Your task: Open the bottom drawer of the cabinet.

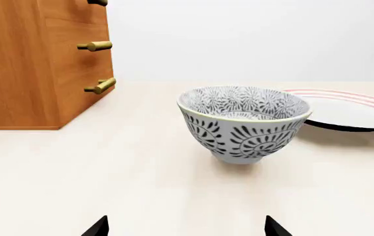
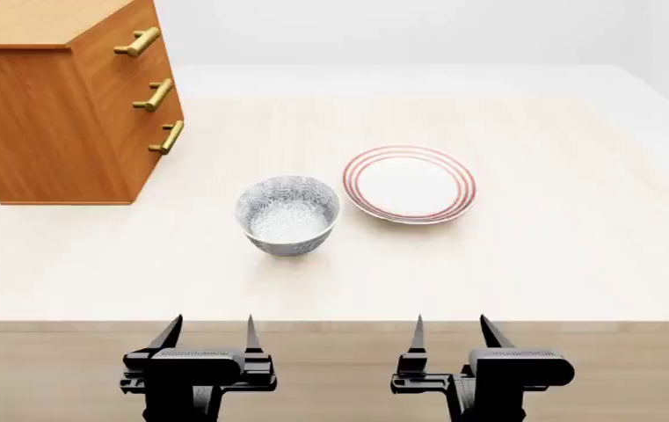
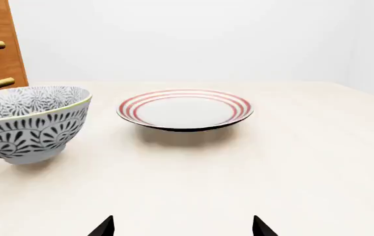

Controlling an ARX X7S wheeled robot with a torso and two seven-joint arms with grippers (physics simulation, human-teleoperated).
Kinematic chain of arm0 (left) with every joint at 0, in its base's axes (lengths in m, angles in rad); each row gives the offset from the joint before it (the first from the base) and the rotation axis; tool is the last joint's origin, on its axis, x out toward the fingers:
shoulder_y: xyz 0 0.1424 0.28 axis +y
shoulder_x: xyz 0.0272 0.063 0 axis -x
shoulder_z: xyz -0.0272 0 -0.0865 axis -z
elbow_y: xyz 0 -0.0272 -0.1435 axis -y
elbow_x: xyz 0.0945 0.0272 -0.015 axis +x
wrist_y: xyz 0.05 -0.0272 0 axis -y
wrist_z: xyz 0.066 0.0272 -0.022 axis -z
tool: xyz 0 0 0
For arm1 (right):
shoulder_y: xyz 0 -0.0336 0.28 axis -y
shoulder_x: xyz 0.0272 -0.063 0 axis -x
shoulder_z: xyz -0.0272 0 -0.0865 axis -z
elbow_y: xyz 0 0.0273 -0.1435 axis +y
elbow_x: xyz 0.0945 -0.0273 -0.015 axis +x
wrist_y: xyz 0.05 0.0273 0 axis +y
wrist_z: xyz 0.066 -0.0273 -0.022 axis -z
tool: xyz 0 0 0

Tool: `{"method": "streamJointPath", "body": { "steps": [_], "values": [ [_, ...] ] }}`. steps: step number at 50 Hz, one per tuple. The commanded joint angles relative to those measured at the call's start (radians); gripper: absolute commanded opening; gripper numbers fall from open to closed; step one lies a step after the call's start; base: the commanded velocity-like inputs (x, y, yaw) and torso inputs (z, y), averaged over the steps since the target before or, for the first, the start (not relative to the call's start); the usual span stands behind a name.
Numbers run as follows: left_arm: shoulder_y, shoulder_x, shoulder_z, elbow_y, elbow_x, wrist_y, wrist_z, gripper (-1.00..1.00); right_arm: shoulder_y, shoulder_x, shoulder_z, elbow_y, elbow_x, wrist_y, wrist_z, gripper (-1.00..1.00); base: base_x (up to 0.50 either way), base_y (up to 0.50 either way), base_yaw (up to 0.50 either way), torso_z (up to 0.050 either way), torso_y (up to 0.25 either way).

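Head view: cabinet (image 2: 59,114) at far left of the table (image 2: 569,255), all three drawers shut, bottom drawer (image 2: 161,158) lowest with its brass handle (image 2: 170,137). Patterned bowl (image 2: 288,214) in the middle, nothing inside; striped plate (image 2: 410,184) just beside it, bare. Left gripper (image 2: 211,338) and right gripper (image 2: 452,336) spread wide, holding nothing, at the near table edge, well apart from the cabinet. Plenty of bare table between.
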Motion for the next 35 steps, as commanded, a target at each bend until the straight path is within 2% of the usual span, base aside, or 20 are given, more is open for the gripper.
{"method": "streamJointPath", "body": {
  "steps": [1, 12, 26, 27, 35],
  "values": [
    [0.000, -0.018, 0.021, -0.004, -0.016, 0.001, -0.011, 1.00, -0.001, 0.016, -0.018, -0.006, 0.020, 0.008, 0.016, 1.00, 0.00, 0.00, 0.00, 0.000, 0.000],
    [-0.002, -0.049, 0.059, -0.010, -0.046, 0.004, -0.042, 1.00, 0.009, 0.044, -0.037, -0.002, 0.067, 0.026, 0.068, 1.00, 0.00, 0.00, 0.00, 0.000, 0.000],
    [-0.004, -0.071, 0.089, -0.019, -0.056, 0.013, -0.069, 1.00, 0.012, 0.067, -0.068, 0.000, 0.080, 0.028, 0.100, 1.00, 0.00, 0.48, 0.00, 0.000, 0.000],
    [-0.004, -0.072, 0.090, -0.020, -0.056, 0.016, -0.072, 1.00, 0.009, 0.069, -0.065, -0.007, 0.129, 0.031, 0.064, 1.00, 0.00, 0.00, 0.00, 0.000, 0.000],
    [-0.005, -0.081, 0.101, -0.019, -0.066, 0.017, -0.083, 1.00, 0.007, 0.080, -0.081, -0.006, 0.108, 0.017, 0.095, 1.00, 0.00, 0.00, 0.00, 0.000, 0.000]
  ]
}}
